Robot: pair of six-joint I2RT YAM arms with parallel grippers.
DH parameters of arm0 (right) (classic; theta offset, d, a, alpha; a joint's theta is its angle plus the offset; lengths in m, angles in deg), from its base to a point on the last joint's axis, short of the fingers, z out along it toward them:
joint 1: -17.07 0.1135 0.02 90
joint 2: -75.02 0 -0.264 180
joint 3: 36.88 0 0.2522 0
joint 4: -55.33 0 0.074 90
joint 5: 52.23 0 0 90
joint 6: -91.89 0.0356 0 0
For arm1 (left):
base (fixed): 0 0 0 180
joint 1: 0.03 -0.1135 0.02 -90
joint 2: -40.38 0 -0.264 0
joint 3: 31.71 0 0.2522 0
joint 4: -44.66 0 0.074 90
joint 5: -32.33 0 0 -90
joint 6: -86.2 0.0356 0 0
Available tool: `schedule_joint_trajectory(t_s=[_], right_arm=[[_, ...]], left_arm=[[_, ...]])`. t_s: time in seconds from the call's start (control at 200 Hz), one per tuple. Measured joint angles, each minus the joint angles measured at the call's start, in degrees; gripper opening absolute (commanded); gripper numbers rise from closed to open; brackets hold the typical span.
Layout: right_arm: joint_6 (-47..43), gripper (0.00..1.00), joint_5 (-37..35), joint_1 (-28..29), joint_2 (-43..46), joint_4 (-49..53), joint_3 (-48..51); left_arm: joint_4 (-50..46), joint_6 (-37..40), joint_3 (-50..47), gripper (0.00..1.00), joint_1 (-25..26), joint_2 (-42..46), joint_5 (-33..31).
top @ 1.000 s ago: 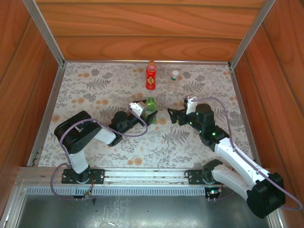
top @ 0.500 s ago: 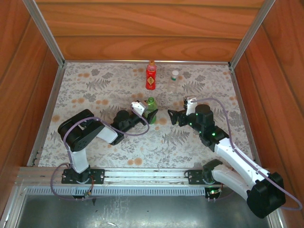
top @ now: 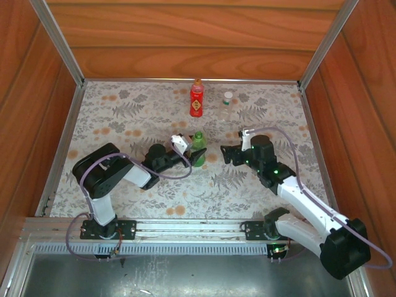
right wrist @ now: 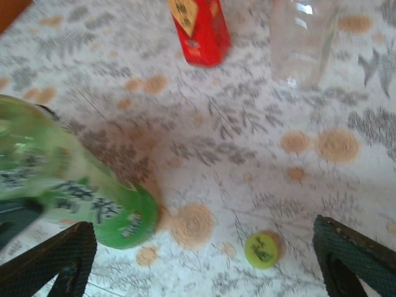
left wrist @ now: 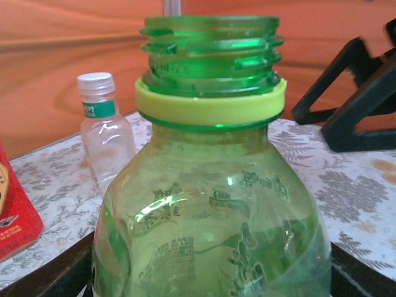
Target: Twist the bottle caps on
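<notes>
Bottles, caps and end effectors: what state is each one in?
green bottle, uncapped, upright, held.
red bottle, upright, orange cap on.
clear bottle, upright, white cap on.
green cap, loose on the cloth.
left end effector, closed on the green bottle.
right end effector, open, near the green cap.

open cloth left of the green bottle; red bottle stands behind

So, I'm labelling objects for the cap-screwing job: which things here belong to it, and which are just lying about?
Job: green bottle, uncapped, between the left fingers; green cap, lying loose; red bottle, orange cap on; clear bottle, white cap on.
Lying about: floral cloth; wooden walls.
</notes>
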State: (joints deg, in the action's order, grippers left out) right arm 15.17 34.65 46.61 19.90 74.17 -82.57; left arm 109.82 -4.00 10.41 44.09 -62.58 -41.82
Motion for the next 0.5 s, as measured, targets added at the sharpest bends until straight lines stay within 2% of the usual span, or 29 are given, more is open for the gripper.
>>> schedule_joint_trajectory(t_s=[0.055,0.205,0.26,0.5], right_arm=[[0.26,1.0,-1.11,0.13,-2.58,1.99,-1.36],[0.35,0.91,-5.75,1.68,-9.03,4.96,-4.31],[0.46,0.82,-7.08,2.08,-10.91,5.05,-4.55],[2.82,0.75,-10.82,2.36,-18.08,4.13,-4.52]], left_arm=[[-0.02,0.02,-1.03,0.67,-0.61,0.9,1.73],[-0.09,0.33,-2.93,0.68,-1.64,2.86,5.09],[-0.04,0.42,-3.39,0.68,-1.75,3.26,5.7],[-0.15,0.42,-3.85,0.67,-1.75,3.34,7.56]])
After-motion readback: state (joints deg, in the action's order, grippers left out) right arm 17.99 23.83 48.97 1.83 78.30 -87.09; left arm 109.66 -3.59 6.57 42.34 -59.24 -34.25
